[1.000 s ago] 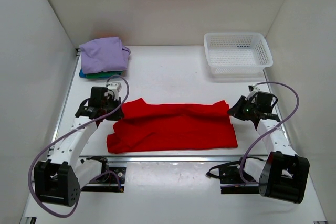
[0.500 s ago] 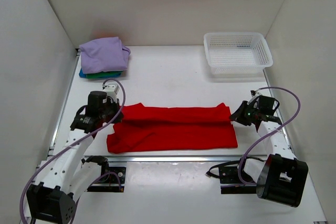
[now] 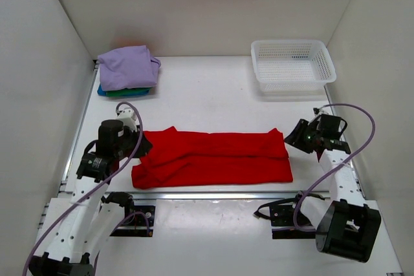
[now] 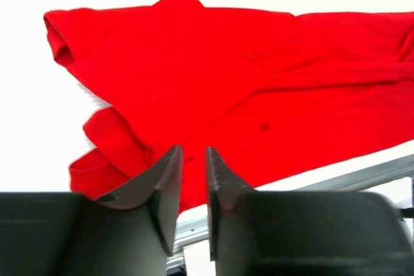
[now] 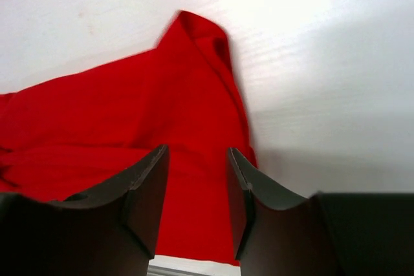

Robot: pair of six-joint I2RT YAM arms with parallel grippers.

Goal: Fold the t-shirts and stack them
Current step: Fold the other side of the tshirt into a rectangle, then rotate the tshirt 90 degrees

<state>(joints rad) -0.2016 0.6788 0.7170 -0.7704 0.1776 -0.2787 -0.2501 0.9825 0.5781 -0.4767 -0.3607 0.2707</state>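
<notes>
A bright red t-shirt (image 3: 213, 156) lies folded lengthwise in a long band across the near part of the table. My left gripper (image 3: 139, 147) hovers at its left end, open by a narrow gap with nothing between the fingers; in the left wrist view the gripper (image 4: 193, 153) is above the red t-shirt (image 4: 259, 82). My right gripper (image 3: 291, 139) is at the shirt's right end, open and empty; in the right wrist view the gripper (image 5: 197, 153) is over the red cloth (image 5: 129, 108). A lavender t-shirt (image 3: 126, 66) tops a folded stack over teal (image 3: 103, 90) and green (image 3: 132, 92) ones at the back left.
A white mesh basket (image 3: 294, 63) stands at the back right. White walls close in the table on the left, back and right. A metal rail (image 3: 213, 194) runs along the near edge just below the red shirt.
Both grippers have opened and let go of the red shirt's far edge. The left arm moved up, the right slightly to the right. The shirt now lies flat.
</notes>
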